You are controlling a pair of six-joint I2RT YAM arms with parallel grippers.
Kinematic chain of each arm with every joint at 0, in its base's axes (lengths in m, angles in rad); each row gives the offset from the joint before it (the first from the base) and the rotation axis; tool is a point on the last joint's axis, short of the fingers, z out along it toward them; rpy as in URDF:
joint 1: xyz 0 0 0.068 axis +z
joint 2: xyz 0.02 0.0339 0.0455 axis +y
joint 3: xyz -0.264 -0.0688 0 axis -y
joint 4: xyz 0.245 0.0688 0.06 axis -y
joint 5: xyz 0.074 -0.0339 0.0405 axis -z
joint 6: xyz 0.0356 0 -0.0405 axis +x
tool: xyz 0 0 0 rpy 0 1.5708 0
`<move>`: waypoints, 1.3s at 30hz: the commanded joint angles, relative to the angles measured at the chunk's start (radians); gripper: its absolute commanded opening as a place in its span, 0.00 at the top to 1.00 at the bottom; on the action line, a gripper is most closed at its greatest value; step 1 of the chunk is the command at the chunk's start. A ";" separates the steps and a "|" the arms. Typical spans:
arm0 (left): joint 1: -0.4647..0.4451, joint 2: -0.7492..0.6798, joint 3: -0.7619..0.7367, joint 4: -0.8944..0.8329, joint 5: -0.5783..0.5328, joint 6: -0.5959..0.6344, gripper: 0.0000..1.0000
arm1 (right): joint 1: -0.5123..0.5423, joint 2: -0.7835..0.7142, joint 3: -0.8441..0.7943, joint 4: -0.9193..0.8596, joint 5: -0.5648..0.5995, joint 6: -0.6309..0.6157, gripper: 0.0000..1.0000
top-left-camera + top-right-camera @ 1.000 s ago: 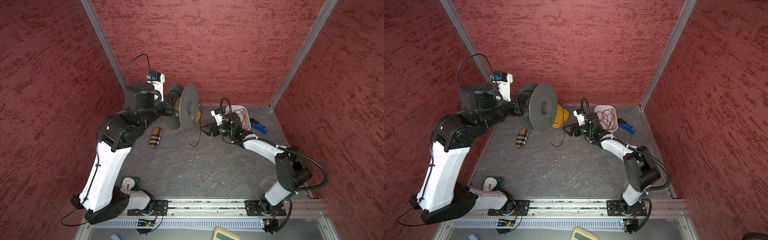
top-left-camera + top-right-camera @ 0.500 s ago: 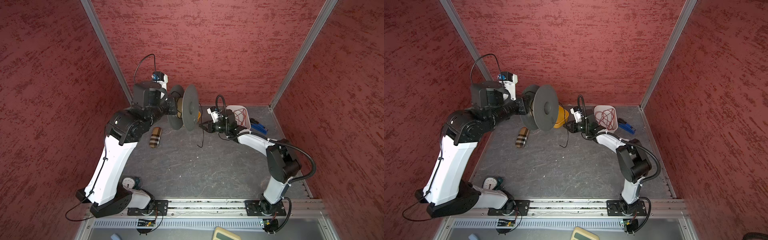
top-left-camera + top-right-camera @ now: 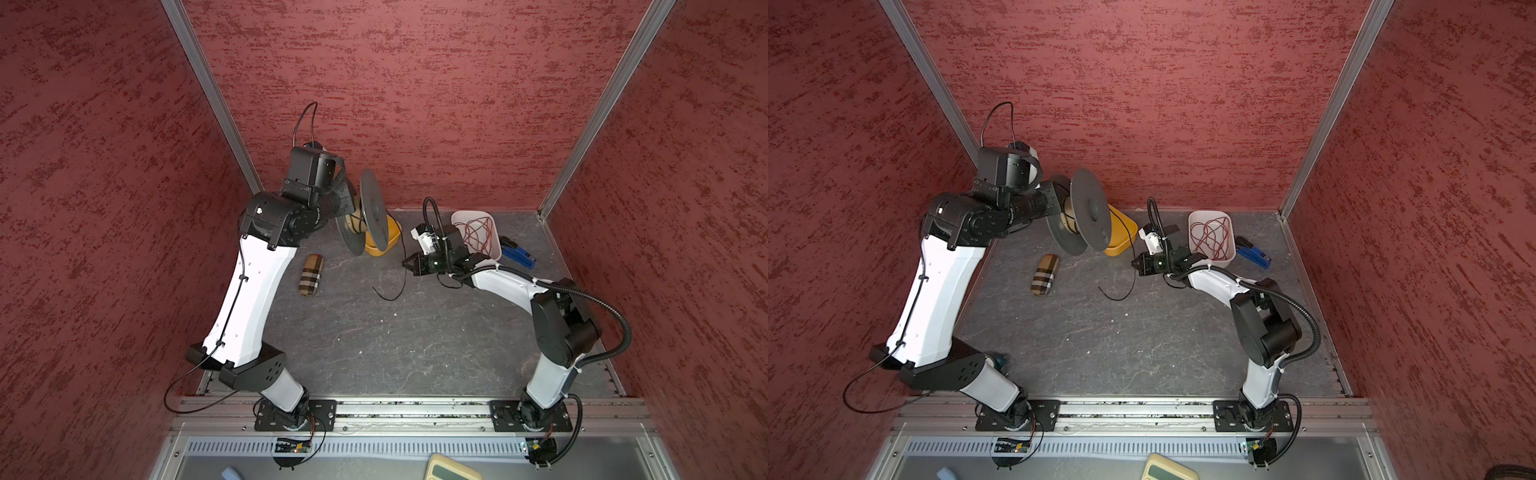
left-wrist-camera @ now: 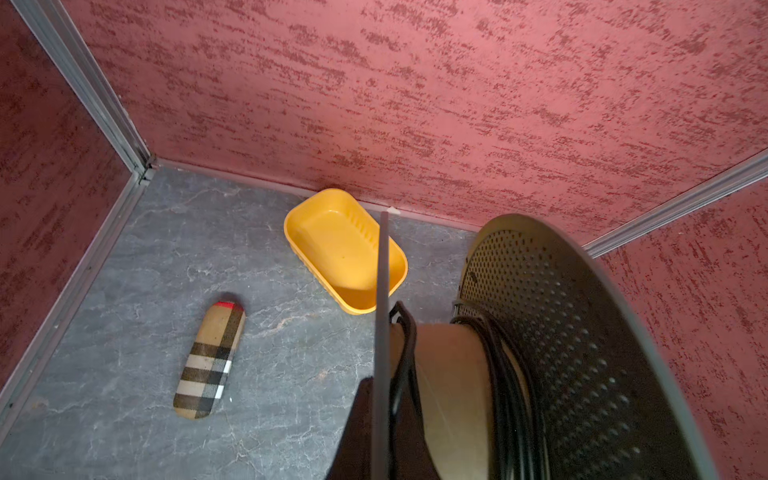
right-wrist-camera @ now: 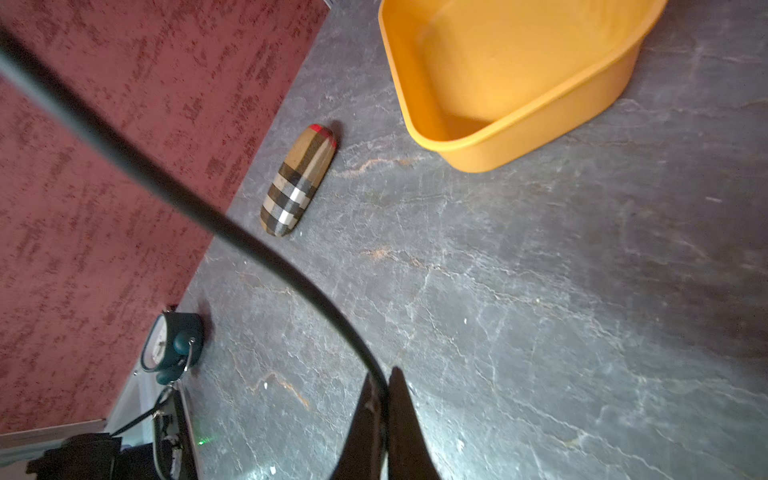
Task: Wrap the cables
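aloft, left gripper clenched on spool rim, right gripper on cable, floor open

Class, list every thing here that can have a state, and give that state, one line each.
spool, held off the table, flanges upright.
cable, partly wound on the spool, rest hanging loose.
left gripper, shut on the spool.
right gripper, shut on the cable.
yellow tub, upright, empty.
white tub, upright, holding red wires.
plaid case, closed, lying flat.
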 commanded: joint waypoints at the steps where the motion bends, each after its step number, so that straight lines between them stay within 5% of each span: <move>1: 0.016 0.018 0.067 0.015 -0.026 -0.072 1.00 | 0.034 -0.020 0.055 -0.109 0.054 -0.086 1.00; 6: 0.033 0.093 0.141 -0.082 -0.072 -0.111 1.00 | 0.090 -0.040 0.086 -0.180 0.108 -0.156 1.00; 15: 0.073 0.112 0.058 -0.088 -0.136 -0.150 1.00 | 0.221 -0.100 0.129 -0.286 0.175 -0.253 1.00; 29: 0.098 0.167 -0.013 -0.146 -0.202 -0.208 1.00 | 0.384 -0.152 0.283 -0.405 0.149 -0.401 1.00; 39: 0.086 0.161 -0.088 -0.219 -0.248 -0.126 1.00 | 0.405 -0.209 0.342 -0.410 0.496 -0.383 1.00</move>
